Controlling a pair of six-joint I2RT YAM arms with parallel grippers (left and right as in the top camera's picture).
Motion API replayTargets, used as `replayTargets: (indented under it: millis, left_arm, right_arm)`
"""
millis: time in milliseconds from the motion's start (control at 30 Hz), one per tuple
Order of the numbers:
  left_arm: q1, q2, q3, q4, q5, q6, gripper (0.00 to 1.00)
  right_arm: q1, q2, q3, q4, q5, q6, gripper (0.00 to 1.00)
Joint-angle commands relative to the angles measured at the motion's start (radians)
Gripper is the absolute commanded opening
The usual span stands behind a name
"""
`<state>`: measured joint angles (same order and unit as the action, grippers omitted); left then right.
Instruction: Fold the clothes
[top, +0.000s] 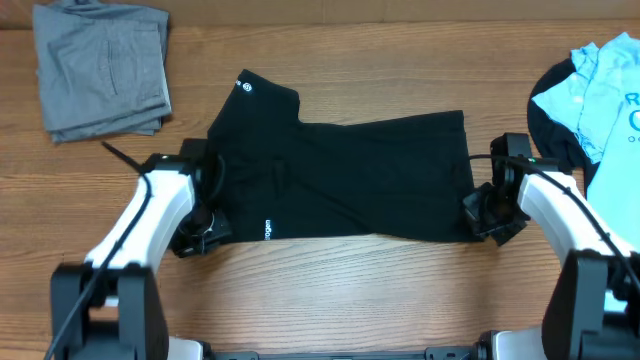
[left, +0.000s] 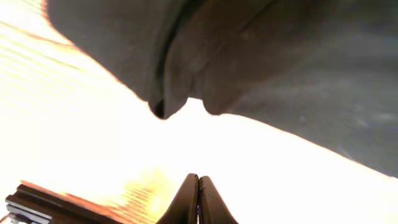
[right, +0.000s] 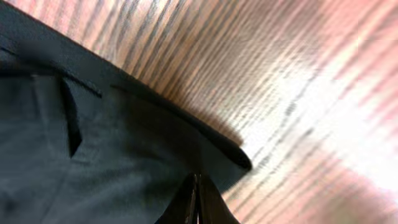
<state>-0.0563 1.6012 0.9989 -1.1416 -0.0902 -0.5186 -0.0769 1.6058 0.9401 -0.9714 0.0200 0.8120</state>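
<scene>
The shirt (top: 350, 175) lies partly folded; your left gripper (left: 198, 179) and right gripper (right: 196, 179) flank it, jaws closed, seemingly empty. Next, open them and pinch its near corners.

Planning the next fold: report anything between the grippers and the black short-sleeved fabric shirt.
Nothing visible. The left gripper and right gripper sit at edges of the black short-sleeved shirt; the folded grey trousers and light blue T-shirt lie well aside.
</scene>
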Motion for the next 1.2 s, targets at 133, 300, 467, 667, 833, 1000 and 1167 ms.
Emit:
replayTargets:
  millis: [133, 300, 467, 667, 833, 1000, 1167]
  left_arm:
    - [-0.015, -0.271, -0.005, 0.062, 0.016, 0.018, 0.27]
    - [-0.016, -0.365, 0.042, 0.236, 0.204, 0.130, 0.92]
    - [-0.016, -0.299, 0.172, 0.342, 0.222, 0.181, 0.99]
    - [-0.018, -0.044, 0.438, 0.349, 0.219, 0.281, 1.00]
    - [-0.016, 0.291, 0.770, 0.313, 0.213, 0.361, 1.00]
    - [-0.017, 0.531, 0.994, 0.305, 0.173, 0.430, 1.00]
    - [-0.017, 0.690, 1.092, 0.332, 0.150, 0.507, 1.00]
  right_arm:
    - [-0.003, -0.192, 0.014, 0.028, 0.046, -0.031, 0.10]
    - [-0.003, -0.260, 0.113, 0.136, -0.103, -0.257, 1.00]
    - [-0.003, -0.229, 0.251, 0.223, -0.274, -0.370, 1.00]
    - [-0.003, -0.079, 0.413, 0.230, -0.283, -0.424, 1.00]
    - [-0.004, 0.085, 0.501, 0.239, -0.280, -0.446, 1.00]
    - [-0.004, 0.176, 0.505, 0.242, -0.243, -0.473, 1.00]
    - [-0.004, 0.236, 0.503, 0.241, -0.217, -0.477, 1.00]
